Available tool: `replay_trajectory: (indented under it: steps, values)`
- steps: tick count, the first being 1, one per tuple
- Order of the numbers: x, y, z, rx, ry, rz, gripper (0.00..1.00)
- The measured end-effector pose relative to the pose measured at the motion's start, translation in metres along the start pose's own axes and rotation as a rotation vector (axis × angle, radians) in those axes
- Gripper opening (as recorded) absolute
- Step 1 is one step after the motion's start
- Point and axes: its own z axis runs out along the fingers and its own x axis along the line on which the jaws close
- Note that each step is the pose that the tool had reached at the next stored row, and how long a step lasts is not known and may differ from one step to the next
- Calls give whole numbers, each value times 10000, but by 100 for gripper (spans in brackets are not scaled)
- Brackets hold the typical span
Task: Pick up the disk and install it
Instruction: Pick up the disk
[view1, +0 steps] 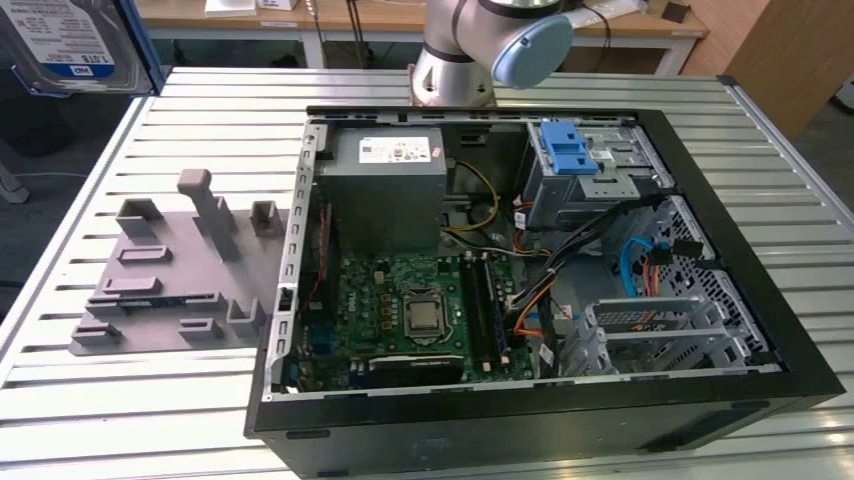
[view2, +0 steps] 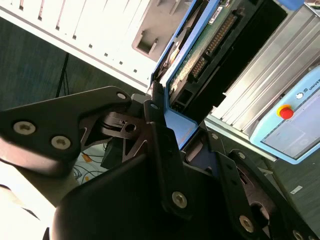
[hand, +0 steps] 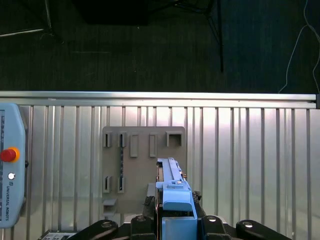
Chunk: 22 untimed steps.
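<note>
Exterior view: disk (view1: 74, 45) hung at the upper corner on the exterior view's left, label toward the camera, well apart from the open computer case (view1: 534, 400). The grey holder (view1: 174, 270) stood on the table (view1: 200, 420) beside the case, a thin memory stick in two of its posts.

Second wrist view: jaws were clenched on the disk's blue-framed edges, circuit-board side showing.

First wrist view: disk was held edge-on above the holder, not touching it.

Status, as judged: pick-up complete. Installation was outstanding, since the disk was not seated in the case, where a drive cage (view1: 594, 170) sat at the far side.
</note>
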Motion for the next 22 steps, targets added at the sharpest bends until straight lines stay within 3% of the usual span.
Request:
replay_trajectory:
  steps: [22]
  values:
    - [14, -114, -4, -3, 0, 0, 36]
